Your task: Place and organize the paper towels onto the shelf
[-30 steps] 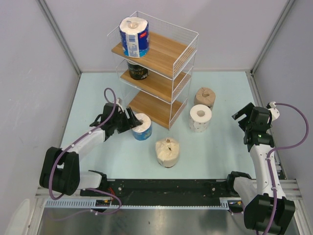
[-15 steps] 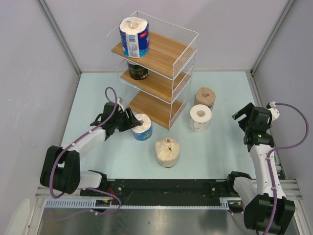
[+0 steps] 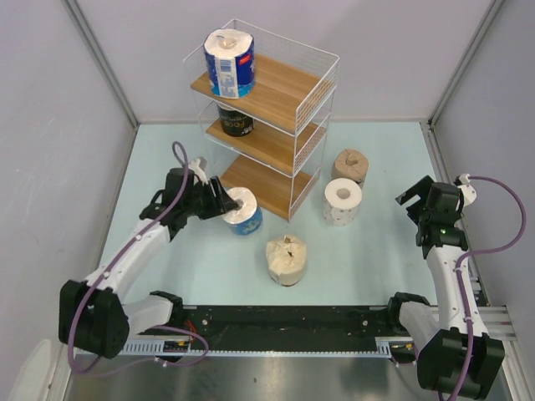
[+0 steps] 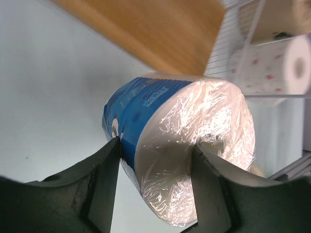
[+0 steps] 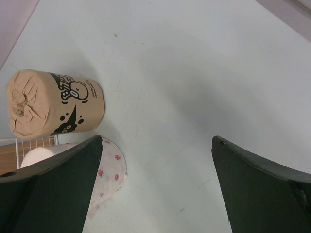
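My left gripper [image 3: 229,205] is shut on a blue-wrapped paper towel roll [image 3: 245,217], held tilted just in front of the shelf's [image 3: 276,134] bottom board. In the left wrist view one finger [image 4: 209,184] sits in the roll's core and the other presses on its blue side [image 4: 146,107]. A second blue roll [image 3: 229,63] stands on the top tier and a dark roll [image 3: 235,119] on the middle tier. The tan-brown roll [image 3: 349,165], white dotted roll [image 3: 343,200] and cream roll [image 3: 286,259] stand on the table. My right gripper [image 3: 413,194] is open and empty, right of them.
The shelf's bottom board [image 4: 155,34] lies just beyond the held roll, with its wire side [image 4: 228,43] to the right. The right wrist view shows the tan-brown roll [image 5: 53,102] and the dotted roll [image 5: 109,172] left of my open fingers. Grey walls enclose the table.
My left arm has risen, carrying the blue roll with it. The right arm has not moved.
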Tool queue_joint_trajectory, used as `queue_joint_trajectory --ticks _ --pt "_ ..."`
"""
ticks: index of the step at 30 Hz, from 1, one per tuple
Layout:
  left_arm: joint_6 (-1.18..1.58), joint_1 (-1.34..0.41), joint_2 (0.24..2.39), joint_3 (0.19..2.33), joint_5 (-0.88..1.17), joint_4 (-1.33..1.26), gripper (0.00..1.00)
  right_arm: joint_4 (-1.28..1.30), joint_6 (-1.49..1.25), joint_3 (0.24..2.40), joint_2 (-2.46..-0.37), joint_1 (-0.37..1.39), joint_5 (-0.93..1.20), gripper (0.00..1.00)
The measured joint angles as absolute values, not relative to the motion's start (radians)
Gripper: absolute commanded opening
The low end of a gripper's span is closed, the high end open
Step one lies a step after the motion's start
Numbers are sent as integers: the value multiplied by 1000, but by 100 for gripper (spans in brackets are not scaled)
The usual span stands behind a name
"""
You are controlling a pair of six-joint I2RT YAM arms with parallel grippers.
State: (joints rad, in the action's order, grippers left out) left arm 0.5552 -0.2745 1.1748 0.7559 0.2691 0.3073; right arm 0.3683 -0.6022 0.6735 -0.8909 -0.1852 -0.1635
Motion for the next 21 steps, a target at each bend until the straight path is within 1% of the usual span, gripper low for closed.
queue_joint_trajectory --ticks 5,9,21 --pt "540 -275 1068 906 285 364 32 364 -604 673 -899 -185 -150 100" --pt "532 -275 1023 1025 330 382 33 360 -609 673 -903 -185 -148 100" --pt "516 -278 1003 1396 440 438 36 361 -609 673 -886 -185 -148 100"
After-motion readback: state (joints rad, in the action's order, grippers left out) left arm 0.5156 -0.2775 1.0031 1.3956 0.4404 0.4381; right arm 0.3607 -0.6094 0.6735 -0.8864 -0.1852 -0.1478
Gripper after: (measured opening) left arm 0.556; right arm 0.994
